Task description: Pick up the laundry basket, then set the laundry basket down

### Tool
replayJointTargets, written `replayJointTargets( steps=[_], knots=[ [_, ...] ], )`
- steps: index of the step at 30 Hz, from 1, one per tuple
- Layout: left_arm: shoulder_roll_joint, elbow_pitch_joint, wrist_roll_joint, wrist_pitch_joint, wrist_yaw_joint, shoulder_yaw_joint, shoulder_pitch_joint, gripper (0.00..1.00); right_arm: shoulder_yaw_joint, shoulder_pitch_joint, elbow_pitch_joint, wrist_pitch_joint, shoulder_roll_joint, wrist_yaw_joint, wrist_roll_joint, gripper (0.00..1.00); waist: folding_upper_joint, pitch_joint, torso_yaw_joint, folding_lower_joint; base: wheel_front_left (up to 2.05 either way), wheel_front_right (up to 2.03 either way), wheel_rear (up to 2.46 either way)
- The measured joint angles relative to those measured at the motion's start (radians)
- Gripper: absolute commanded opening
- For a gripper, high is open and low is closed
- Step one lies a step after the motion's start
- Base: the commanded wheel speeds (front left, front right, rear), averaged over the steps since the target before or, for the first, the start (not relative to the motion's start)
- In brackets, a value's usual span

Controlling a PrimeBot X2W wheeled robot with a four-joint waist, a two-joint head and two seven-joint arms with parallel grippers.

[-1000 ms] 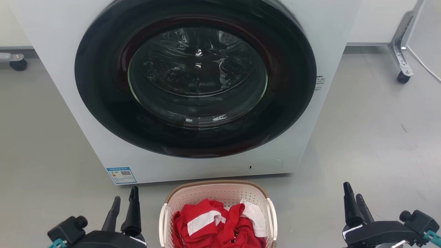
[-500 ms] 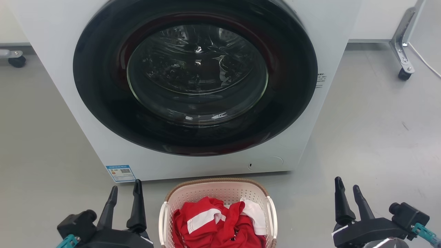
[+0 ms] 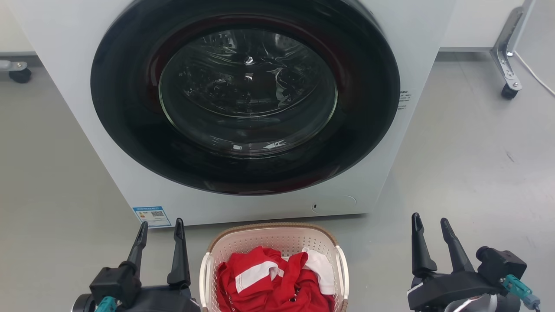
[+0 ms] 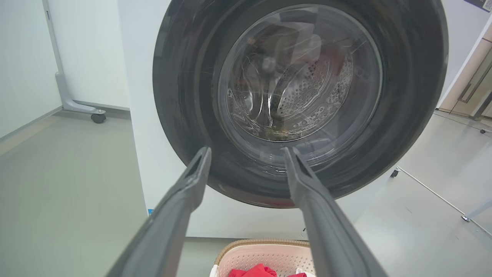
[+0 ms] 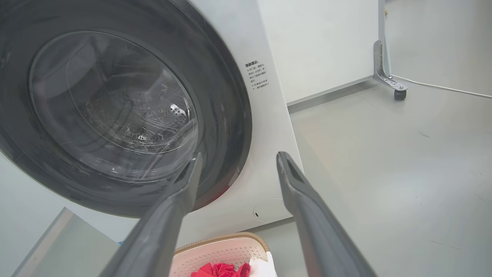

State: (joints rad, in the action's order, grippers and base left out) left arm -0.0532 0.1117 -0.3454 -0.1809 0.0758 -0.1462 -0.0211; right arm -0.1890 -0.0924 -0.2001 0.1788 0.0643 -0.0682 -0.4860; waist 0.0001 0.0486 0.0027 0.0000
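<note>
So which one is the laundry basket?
Find the big white washing machine with its round dark door. On the grey floor in front of it sits the laundry basket. It alone is cream perforated plastic with a brown woven-look rim, holding red and white clothes.

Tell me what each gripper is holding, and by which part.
Nothing: left gripper and right gripper are open, either side of the laundry basket, touching nothing.

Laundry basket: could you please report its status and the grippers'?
Left gripper open, right gripper open, flanking, not touching. Laundry basket on floor before washer, red clothes inside. Nothing in the way.
</note>
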Motion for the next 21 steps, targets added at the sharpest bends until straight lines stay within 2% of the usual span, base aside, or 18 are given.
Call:
replayJointTargets(
  steps=[15,21],
  knots=[
    [0.000,-0.058,0.249,-0.059,0.040,-0.033,0.005,1.00,-0.042,0.000,0.041,0.061,0.003,-0.030,0.241,1.00,0.0000,0.016,0.000,0.0000,0.00,0.00,0.00],
    [0.000,-0.068,0.310,-0.072,0.049,-0.047,0.005,1.00,-0.048,-0.001,0.056,0.071,0.004,-0.037,0.298,1.00,0.0000,0.022,0.002,0.0000,0.00,0.00,0.00]
  ],
)
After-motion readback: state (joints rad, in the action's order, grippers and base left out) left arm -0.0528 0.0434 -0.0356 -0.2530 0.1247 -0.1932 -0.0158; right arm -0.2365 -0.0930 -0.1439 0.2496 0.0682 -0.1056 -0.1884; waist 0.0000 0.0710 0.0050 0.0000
